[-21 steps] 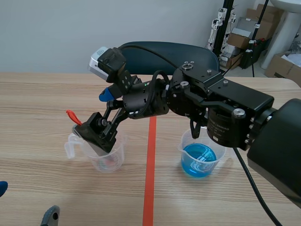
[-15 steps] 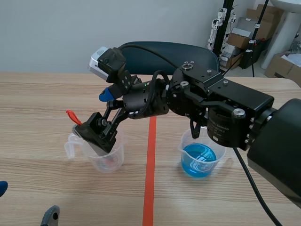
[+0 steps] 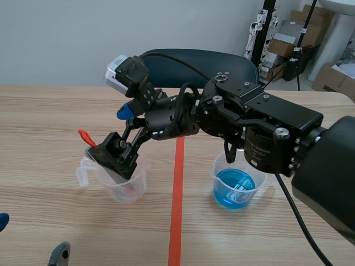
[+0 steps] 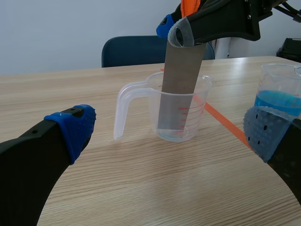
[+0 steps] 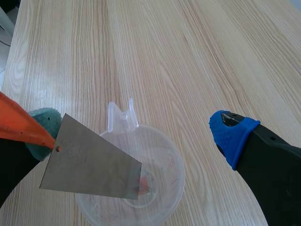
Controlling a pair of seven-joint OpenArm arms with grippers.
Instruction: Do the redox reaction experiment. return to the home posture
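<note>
A clear measuring cup (image 3: 128,187) stands left of the orange tape line, with a thin grey metal plate (image 3: 114,174) standing tilted inside it. My right gripper (image 3: 123,133) hangs over that cup, reaching in from the right. In the right wrist view the gripper (image 5: 136,129) is open, its fingers wide apart. The plate (image 5: 89,165) leans by the green-padded finger, where an orange tag (image 5: 19,125) shows. A second cup with blue liquid (image 3: 235,187) stands right of the line. My left gripper (image 4: 168,134) is open, low and in front of the cup (image 4: 136,92) and plate (image 4: 181,84).
A dark blue chair (image 3: 194,61) stands behind the table's far edge. Cardboard boxes and stands (image 3: 288,44) fill the back right corner. The right arm's bulky body (image 3: 277,133) hangs above the blue cup. The left gripper (image 3: 30,239) sits at the table's near left.
</note>
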